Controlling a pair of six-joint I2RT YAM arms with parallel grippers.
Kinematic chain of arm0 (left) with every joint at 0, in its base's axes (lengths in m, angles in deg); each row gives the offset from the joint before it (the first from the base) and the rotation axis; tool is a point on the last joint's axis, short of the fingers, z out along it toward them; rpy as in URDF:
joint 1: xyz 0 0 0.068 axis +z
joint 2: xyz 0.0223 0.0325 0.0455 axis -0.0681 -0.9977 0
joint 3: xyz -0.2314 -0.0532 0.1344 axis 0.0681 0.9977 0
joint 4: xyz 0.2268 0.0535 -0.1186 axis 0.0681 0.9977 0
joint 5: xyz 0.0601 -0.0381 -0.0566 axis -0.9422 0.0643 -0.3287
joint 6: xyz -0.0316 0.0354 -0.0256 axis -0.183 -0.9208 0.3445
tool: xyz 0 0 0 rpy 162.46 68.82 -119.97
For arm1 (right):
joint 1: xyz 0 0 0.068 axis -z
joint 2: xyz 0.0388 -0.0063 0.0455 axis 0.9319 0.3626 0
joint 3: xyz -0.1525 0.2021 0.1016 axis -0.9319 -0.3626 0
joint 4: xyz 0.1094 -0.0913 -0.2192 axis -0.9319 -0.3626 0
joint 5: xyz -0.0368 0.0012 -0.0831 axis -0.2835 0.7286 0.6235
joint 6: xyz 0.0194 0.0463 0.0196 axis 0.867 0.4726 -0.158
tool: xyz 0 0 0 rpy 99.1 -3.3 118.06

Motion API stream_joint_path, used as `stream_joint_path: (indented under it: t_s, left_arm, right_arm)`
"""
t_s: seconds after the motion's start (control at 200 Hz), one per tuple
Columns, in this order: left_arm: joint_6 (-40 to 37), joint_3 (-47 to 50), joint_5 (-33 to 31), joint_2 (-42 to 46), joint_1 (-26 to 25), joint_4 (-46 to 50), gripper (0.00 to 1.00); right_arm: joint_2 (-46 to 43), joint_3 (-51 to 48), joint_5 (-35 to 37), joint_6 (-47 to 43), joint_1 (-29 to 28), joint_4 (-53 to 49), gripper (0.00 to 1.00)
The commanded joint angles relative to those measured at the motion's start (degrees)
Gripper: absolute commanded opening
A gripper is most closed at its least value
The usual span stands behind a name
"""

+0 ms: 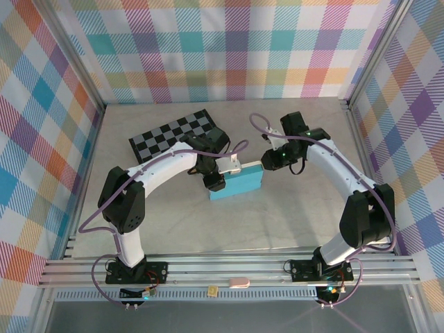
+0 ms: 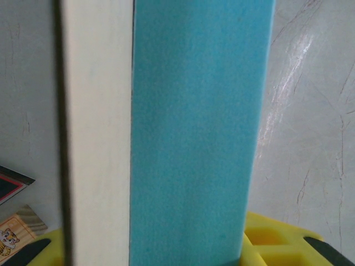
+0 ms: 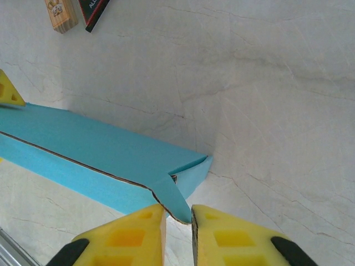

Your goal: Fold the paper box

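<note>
The paper box (image 1: pixel 239 184) lies mid-table as a slim teal box. In the left wrist view it (image 2: pixel 194 122) runs straight up between my yellow fingers (image 2: pixel 272 235), its teal face beside a white inner strip. My left gripper (image 1: pixel 220 175) is shut on the box at its left end. At the right end of the box (image 3: pixel 100 149) a pointed teal flap (image 3: pixel 180 194) sticks out. My right gripper (image 3: pixel 178 219) stands around the flap's tip, its jaws a narrow slit apart. The tip lies against the right finger (image 3: pixel 233 233), with a gap on the other side.
A black-and-grey checkered board (image 1: pixel 177 135) lies behind the left arm. A small wooden block (image 3: pixel 61 14) and a dark piece (image 3: pixel 94 11) rest beyond the box. Plaid walls enclose the table on three sides. Bare tabletop stretches in front of the box.
</note>
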Motion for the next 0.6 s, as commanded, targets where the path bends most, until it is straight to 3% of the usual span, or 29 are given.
stream_joint_path:
  t_s: [0.0,0.6]
  left_arm:
    - [-1.0,-1.6,0.8,-0.6,0.1,0.0,0.39]
    - [-1.0,-1.6,1.4,-0.5,0.1,0.0,0.38]
  right_arm:
    - [0.4,1.5,0.9,-1.2,-0.7,-1.1,0.19]
    - [3.3,5.4,4.7,-2.5,-2.1,-1.4,0.29]
